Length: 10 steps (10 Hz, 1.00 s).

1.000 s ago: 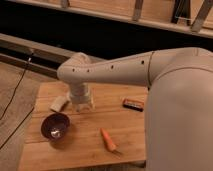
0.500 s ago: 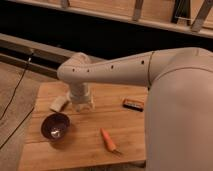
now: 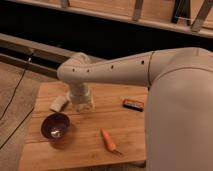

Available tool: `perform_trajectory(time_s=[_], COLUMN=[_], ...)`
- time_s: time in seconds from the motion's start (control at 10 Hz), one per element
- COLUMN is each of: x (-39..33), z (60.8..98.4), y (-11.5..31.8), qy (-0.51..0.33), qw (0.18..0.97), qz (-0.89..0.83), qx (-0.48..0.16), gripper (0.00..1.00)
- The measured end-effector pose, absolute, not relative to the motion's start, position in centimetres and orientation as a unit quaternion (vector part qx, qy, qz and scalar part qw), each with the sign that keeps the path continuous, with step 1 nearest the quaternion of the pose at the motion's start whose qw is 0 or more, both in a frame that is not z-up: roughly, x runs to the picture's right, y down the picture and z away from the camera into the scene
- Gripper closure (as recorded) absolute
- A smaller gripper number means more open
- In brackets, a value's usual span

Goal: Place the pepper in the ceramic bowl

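Note:
The pepper (image 3: 108, 140) is a small slim orange tapered vegetable lying on the wooden table (image 3: 130, 127) near the front edge, right of centre. The ceramic bowl (image 3: 55, 126) is dark purple-brown and glossy and stands upright at the front left, with nothing visible in it. My white arm reaches in from the right, bends at the elbow and points down. My gripper (image 3: 83, 105) is at its lower end, over the back left of the table, behind the bowl and well left of the pepper. It holds nothing that I can see.
A pale block lies just left of the gripper. A dark rectangular bar with an orange edge (image 3: 133, 104) lies at the back right. A dark cable (image 3: 17, 87) runs over the floor to the left. A ledge runs behind the table.

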<state>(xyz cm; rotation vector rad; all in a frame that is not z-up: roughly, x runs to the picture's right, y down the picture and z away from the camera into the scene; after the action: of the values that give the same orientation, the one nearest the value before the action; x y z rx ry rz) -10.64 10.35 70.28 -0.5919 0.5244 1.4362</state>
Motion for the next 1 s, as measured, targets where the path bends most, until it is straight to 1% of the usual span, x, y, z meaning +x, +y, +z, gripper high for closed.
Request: perform_trajectory(time_s=[0.3,0.5,1.0], x=[-10.1,-8.2,-4.0], z=[70.8,71.8,74.9], y=[10.2,10.7,15.4], qy=[0.222,0.217,0.215], qw=[0.691,0.709,0.728], qz=[0.634,0.616,0.579], qx=[-0.265,-0.265,-0.297], gripper=[0.35,0.35,0.35])
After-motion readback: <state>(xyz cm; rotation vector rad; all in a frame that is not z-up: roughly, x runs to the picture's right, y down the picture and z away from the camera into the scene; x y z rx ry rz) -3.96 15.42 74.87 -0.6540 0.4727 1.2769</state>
